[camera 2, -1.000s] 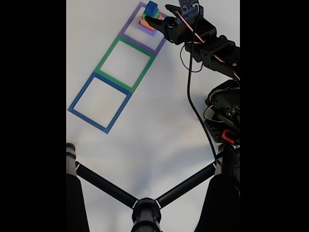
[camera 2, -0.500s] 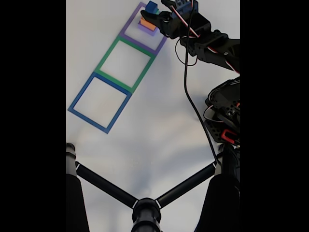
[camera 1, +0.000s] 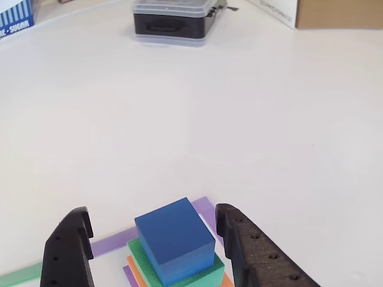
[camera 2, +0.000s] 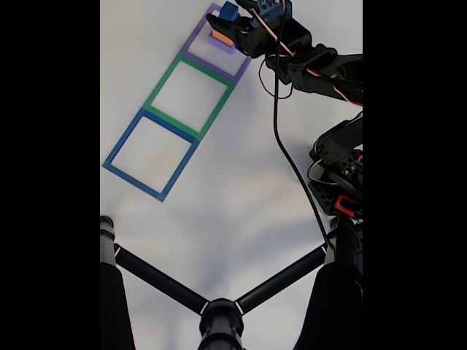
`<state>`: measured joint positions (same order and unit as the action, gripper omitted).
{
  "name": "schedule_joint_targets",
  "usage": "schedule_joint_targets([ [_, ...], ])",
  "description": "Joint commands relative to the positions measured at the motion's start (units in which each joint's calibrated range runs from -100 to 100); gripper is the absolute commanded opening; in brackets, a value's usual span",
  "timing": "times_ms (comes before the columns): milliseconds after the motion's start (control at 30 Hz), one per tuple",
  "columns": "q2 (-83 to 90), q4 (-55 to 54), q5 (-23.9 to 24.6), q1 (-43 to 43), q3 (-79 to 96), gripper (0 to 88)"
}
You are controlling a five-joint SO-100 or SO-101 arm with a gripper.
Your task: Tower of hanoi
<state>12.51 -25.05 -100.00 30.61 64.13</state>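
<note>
1. Stack sits in the purple-outlined square (camera 2: pixel 217 45), the end one of three taped squares on the white worktop (camera 1: pixel 197 125); the green-outlined square (camera 2: pixel 190 93) and blue-outlined square (camera 2: pixel 151 155) hold nothing.
2. Top piece is a small blue cube-shaped block (camera 1: pixel 175 240), on a wider flat green slab (camera 1: pixel 210 270), then an orange slab (camera 1: pixel 134 266) and a purple slab (camera 1: pixel 127 272) peeking out below. In the fixed view the blue block (camera 2: pixel 228 11) is partly hidden by the arm.
3. Black two-finger claw (camera 1: pixel 158 230) is spread wide, one jaw each side of the blue block, a gap showing on both sides, nothing held.
4. Handling guess: block looks rigid, light, matte foam or plastic. Not fragile; flat faces should give decent friction.
5. Take it on the two opposite vertical side faces, mid-height, above the green slab's top so the jaws don't drag the lower pieces.
6. Risk: block sits rotated relative to the jaws, so an edge-first squeeze could twist it or shift the stack.
</note>
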Motion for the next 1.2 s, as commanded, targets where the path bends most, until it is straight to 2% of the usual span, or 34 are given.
schedule_joint_targets([
  [0, 0.55, -1.05, 0.00, -0.91, -2.02, 20.0],
  [1167, 0.55, -1.05, 0.00, -1.14, 0.89, 6.2],
])
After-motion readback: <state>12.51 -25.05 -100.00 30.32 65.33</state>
